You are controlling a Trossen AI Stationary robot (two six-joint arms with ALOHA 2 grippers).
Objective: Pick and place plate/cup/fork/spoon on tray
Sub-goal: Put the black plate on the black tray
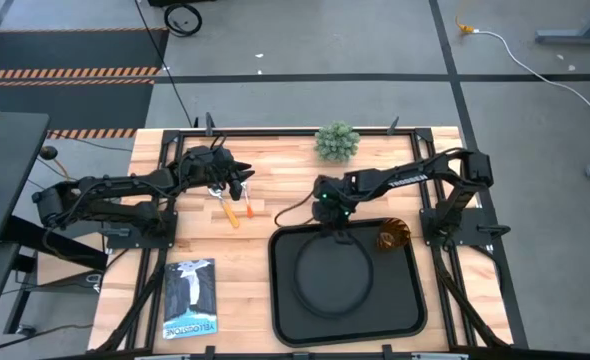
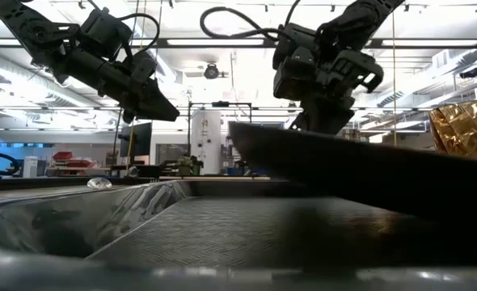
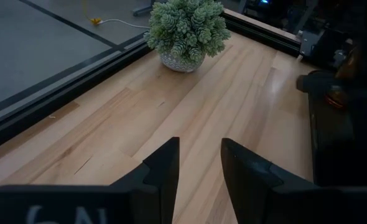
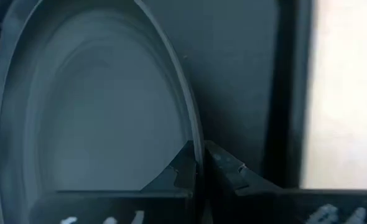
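Right wrist view shows my right gripper [image 4: 199, 163] pinching the plate [image 4: 90, 112] rim over the tray [image 1: 412, 300]; left gripper [image 3: 199, 171] open.

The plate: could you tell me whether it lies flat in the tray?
Tipped: the right gripper pinches the plate's rim, lifting that edge above the tray.

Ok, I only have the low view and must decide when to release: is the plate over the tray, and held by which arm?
Observer: Yes. In the high view the plate lies inside the tray; the right gripper is at its far rim.
Operator: Is it really gripped?
Observer: The right wrist view shows the fingers shut on the plate's rim.
Operator: Where is the cup?
Observer: In the tray's far right corner, beside the plate.
Operator: And the left arm?
Observer: Left gripper is open, above the fork and spoon on the table.
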